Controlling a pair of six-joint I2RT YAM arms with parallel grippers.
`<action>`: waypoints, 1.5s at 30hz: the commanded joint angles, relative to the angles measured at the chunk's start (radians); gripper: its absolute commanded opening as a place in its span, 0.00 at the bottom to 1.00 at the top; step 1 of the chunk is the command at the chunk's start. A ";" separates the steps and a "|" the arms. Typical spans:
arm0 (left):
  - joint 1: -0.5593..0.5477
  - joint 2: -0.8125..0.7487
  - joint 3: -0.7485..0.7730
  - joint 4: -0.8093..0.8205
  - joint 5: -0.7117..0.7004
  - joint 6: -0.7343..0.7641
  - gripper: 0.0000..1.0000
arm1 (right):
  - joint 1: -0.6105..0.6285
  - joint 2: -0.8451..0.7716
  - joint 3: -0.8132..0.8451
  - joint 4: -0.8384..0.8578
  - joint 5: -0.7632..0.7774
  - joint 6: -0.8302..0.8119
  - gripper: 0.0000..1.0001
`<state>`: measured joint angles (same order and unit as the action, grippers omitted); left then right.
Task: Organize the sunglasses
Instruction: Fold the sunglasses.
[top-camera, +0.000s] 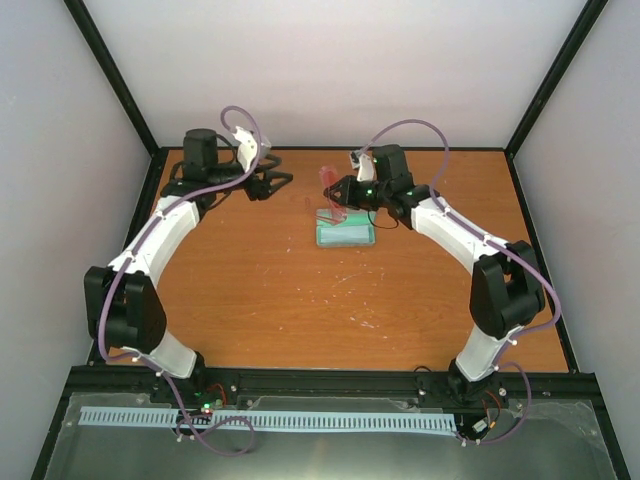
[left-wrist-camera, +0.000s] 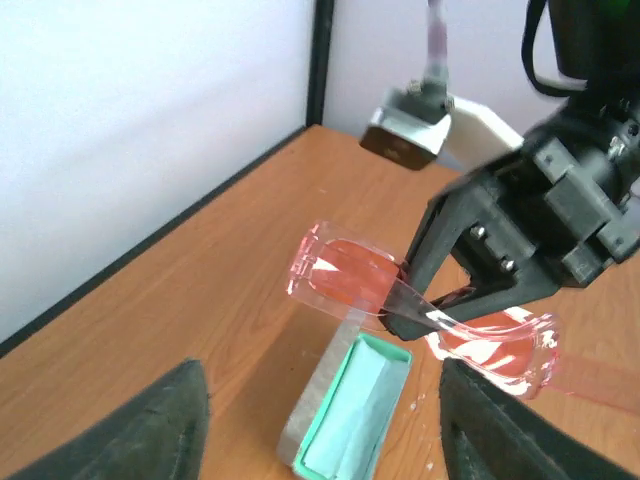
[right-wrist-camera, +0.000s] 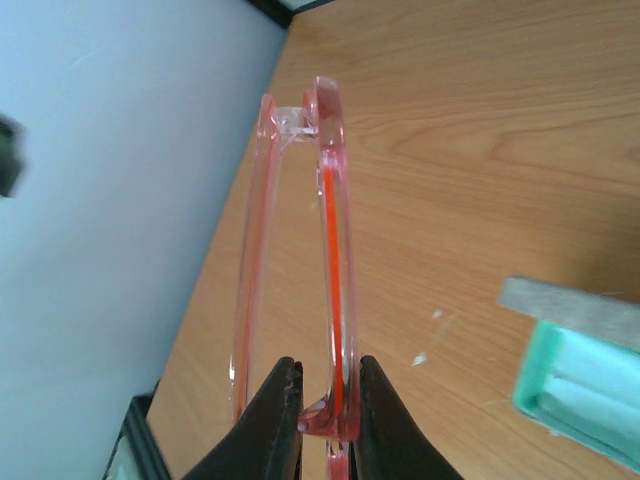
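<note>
The sunglasses (top-camera: 331, 187), thin translucent red-pink, hang in the air above the far end of the open grey case (top-camera: 345, 231) with green lining. My right gripper (top-camera: 347, 192) is shut on the sunglasses at the bridge of the frame. In the right wrist view the sunglasses (right-wrist-camera: 335, 250) stand edge-on between my black fingers (right-wrist-camera: 280, 425), one arm folded alongside. In the left wrist view the sunglasses (left-wrist-camera: 350, 275) sit over the case (left-wrist-camera: 345, 415), which holds a light blue cloth (left-wrist-camera: 360, 420). My left gripper (top-camera: 278, 182) is open and empty, to the left of the case.
The case stands at the middle back of the brown table (top-camera: 300, 290). Black frame posts and pale walls close the back and sides. White scuff marks dot the tabletop near the case.
</note>
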<state>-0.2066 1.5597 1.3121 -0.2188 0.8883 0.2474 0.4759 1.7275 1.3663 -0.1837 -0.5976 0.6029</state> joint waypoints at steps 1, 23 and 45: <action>0.012 -0.053 0.067 0.048 0.022 -0.030 0.54 | -0.034 -0.024 0.005 -0.048 0.145 -0.008 0.03; -0.088 -0.178 -0.090 -0.031 0.337 0.094 0.15 | -0.037 0.020 0.106 -0.029 0.081 0.002 0.03; -0.116 0.092 0.102 0.213 0.358 -0.053 0.16 | 0.028 -0.152 -0.026 -0.060 -0.077 -0.138 0.03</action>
<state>-0.3145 1.6146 1.3418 -0.0555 1.2247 0.2180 0.4835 1.6089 1.3571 -0.2367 -0.6151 0.5152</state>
